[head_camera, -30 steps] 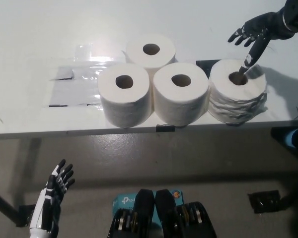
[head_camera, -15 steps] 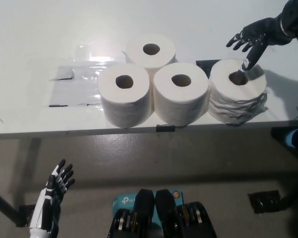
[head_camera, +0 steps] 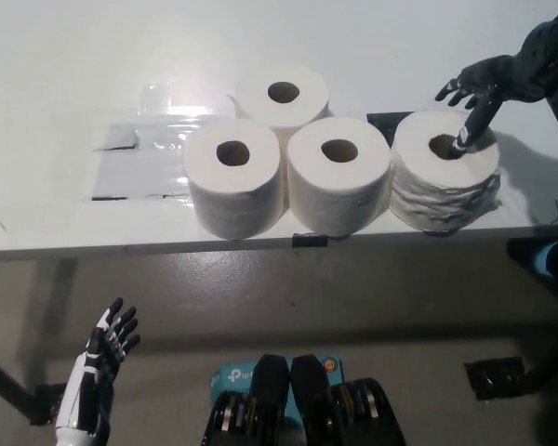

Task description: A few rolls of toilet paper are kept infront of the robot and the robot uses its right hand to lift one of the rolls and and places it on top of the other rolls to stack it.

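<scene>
Four rolls sit on the table (head_camera: 56, 214), near its front edge. The left roll (head_camera: 233, 175), the middle roll (head_camera: 339, 173) and the right roll (head_camera: 444, 170) stand side by side in a row, touching. The back roll (head_camera: 283, 95) stands behind the left and middle ones.

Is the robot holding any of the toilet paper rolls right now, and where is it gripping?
Nothing is held. The right hand only pokes its fingers toward the rightmost roll's core; left hand hangs open.
</scene>
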Controlling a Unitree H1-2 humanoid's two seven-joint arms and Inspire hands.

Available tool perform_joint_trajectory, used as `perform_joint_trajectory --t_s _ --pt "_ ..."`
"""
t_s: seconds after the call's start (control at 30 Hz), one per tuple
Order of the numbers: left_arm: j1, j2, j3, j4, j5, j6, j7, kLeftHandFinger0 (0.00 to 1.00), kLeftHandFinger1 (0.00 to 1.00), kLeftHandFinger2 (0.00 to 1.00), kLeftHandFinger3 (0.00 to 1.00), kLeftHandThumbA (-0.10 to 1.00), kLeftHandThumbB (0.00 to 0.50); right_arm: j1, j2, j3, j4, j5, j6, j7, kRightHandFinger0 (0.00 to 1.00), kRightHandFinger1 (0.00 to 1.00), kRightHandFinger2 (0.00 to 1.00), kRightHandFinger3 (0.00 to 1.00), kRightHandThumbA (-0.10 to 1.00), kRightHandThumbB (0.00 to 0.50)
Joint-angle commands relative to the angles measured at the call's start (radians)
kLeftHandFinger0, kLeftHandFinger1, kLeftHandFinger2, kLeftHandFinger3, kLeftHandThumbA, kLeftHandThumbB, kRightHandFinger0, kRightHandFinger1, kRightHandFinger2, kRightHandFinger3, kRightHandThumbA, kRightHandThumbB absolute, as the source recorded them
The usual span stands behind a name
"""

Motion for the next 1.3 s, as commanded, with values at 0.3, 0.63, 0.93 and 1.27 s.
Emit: perform_joint_trajectory --t_s 0.3,0.63,0.93,1.27 --pt "0.022 -0.002 -0.003 -0.037 -0.007 -0.048 -0.011 1.00 1.00 1.00 1.00 1.00 0.089 0.001 0.066 -0.008 0.049 -0.015 -0.003 -0.084 1.00 1.00 1.00 1.00 0.80 0.357" --pt "0.010 -0.006 -0.006 -0.038 -0.002 -0.041 -0.009 1.00 1.00 1.00 1.00 1.00 0.103 0.041 0.119 0.003 0.067 -0.049 0.010 -0.140 1.00 1.00 1.00 1.00 0.74 0.403" --pt "-0.007 0.001 -0.003 -0.035 -0.002 -0.042 -0.013 1.00 1.00 1.00 1.00 1.00 0.113 0.094 0.102 0.062 0.060 -0.103 -0.027 -0.226 0.00 0.00 0.05 0.28 0.78 0.043" --pt "-0.014 0.006 0.008 -0.039 -0.008 -0.041 -0.010 1.00 1.00 1.00 1.00 1.00 0.118 0.199 0.002 -0.247 0.054 0.152 0.006 -0.307 0.00 0.28 0.67 0.49 0.87 0.000"
